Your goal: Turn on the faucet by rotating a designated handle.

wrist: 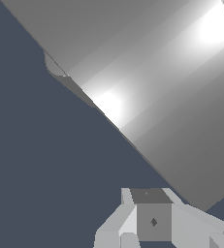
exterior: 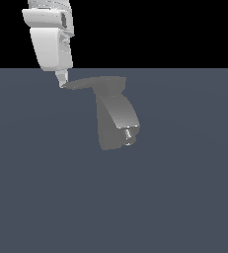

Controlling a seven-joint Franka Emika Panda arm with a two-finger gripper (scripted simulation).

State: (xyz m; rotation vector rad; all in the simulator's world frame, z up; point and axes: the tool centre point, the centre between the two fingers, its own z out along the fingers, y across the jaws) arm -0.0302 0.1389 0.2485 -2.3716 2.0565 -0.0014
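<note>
end effector [exterior: 62, 83] (grip unclear) at handle [exterior: 88, 84] tip | faucet [exterior: 116, 118] plain grey

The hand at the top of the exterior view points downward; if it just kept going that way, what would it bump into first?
Most likely the handle: the hand has its fingertips right at the lever's thin outer tip. Depth is unclear, so it could slip just past the tip and meet the dark floor below instead.

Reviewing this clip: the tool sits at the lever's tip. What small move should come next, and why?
Probably a short sideways push on the handle to begin swinging it about the faucet cap. The tool already sits at the lever's thin outer end in the exterior view, though actual contact is hard to confirm.
</note>
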